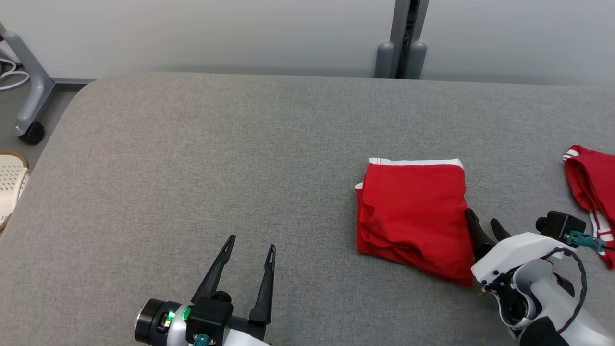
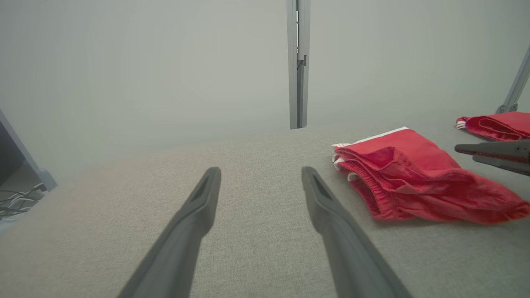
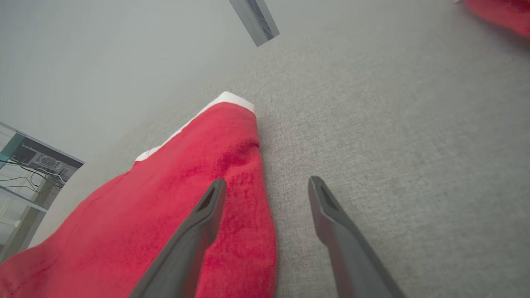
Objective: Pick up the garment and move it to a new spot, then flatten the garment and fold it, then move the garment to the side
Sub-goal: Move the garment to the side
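Observation:
The garment (image 1: 413,216) is red with white trim and lies folded on the grey padded table (image 1: 192,168), right of centre. My right gripper (image 1: 482,218) is open at its right edge. In the right wrist view the gripper (image 3: 267,184) has one finger over the red cloth (image 3: 186,198) and the other over bare table. My left gripper (image 1: 252,242) stands open and empty at the lower left, well apart from the garment. In the left wrist view the gripper (image 2: 261,174) points across the table, with the garment (image 2: 414,174) to its right.
A second red garment (image 1: 593,192) lies folded at the table's far right edge. A grey post (image 1: 403,38) stands behind the table. Off the left edge are a wheeled stand leg (image 1: 31,96) and a white perforated object (image 1: 9,185).

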Controlling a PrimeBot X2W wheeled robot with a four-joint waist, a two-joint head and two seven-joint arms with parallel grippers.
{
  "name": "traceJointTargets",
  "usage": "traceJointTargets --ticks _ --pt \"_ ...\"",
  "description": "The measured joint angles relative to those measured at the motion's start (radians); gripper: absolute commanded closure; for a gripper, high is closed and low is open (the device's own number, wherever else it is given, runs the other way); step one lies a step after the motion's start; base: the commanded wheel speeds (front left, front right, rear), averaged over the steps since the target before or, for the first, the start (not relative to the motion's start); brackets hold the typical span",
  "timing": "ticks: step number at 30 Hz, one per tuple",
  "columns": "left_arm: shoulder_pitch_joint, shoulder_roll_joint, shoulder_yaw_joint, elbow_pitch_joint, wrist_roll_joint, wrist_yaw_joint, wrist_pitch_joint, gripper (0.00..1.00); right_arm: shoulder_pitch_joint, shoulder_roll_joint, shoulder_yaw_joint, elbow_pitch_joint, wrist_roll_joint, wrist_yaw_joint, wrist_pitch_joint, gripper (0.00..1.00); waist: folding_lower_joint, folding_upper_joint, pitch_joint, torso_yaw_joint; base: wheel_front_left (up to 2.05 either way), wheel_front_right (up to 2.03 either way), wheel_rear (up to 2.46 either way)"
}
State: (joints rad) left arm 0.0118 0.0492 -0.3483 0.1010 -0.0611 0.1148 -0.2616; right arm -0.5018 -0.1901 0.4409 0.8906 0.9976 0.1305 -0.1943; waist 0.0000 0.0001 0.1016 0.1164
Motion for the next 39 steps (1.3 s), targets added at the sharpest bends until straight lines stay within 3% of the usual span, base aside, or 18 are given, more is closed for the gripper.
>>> traceJointTargets --ticks 9,11,12,13,14,22,31,39 --pt "-0.024 0.0 -0.014 0.008 -0.002 0.007 0.0 0.0 -0.034 -0.004 0.094 0.043 0.086 0.0 0.027 0.01 0.0001 -0.0001 0.04 0.029 0.0 0.0 0.0" --pt "-0.028 0.0 -0.015 0.011 -0.002 0.009 0.0 0.0 -0.043 -0.005 0.107 0.063 0.094 0.0 0.016 0.55 0.0 0.0 0.04 0.029 0.0 0.0 0.0" --pt "-0.029 0.0 -0.016 0.012 -0.002 0.009 0.0 0.0 -0.045 -0.005 0.113 0.069 0.101 0.0 0.013 0.63 0.0 0.0 0.039 0.029 0.0 0.0 0.0" --pt "-0.031 0.0 -0.016 0.013 -0.002 0.009 0.0 0.0 -0.047 -0.005 0.119 0.076 0.108 0.0 0.008 0.78 0.0 0.0 0.038 0.028 0.0 0.0 0.0" --pt "-0.033 0.0 -0.016 0.014 -0.002 0.009 0.0 0.0 -0.048 -0.005 0.125 0.084 0.112 0.0 0.005 0.99 0.0 0.0 0.037 0.028 0.0 0.0 0.0" --pt "-0.036 0.0 -0.015 0.019 0.0 0.009 0.0 0.0 -0.054 -0.017 0.174 0.101 0.129 0.0 -0.038 1.0 0.0 0.0 0.023 0.02 0.0 0.0 0.0" --pt "-0.029 0.0 -0.014 0.017 0.009 0.004 0.0 0.0 -0.064 -0.059 0.226 0.037 0.1 0.0 -0.065 1.0 0.0 0.0 0.011 -0.001 0.0 0.0 0.0" --pt "-0.024 0.001 -0.008 0.009 0.023 -0.001 0.0 0.0 -0.061 -0.092 0.158 -0.043 -0.061 0.0 -0.067 1.0 0.0 0.0 0.005 -0.054 0.0 0.0 0.0"
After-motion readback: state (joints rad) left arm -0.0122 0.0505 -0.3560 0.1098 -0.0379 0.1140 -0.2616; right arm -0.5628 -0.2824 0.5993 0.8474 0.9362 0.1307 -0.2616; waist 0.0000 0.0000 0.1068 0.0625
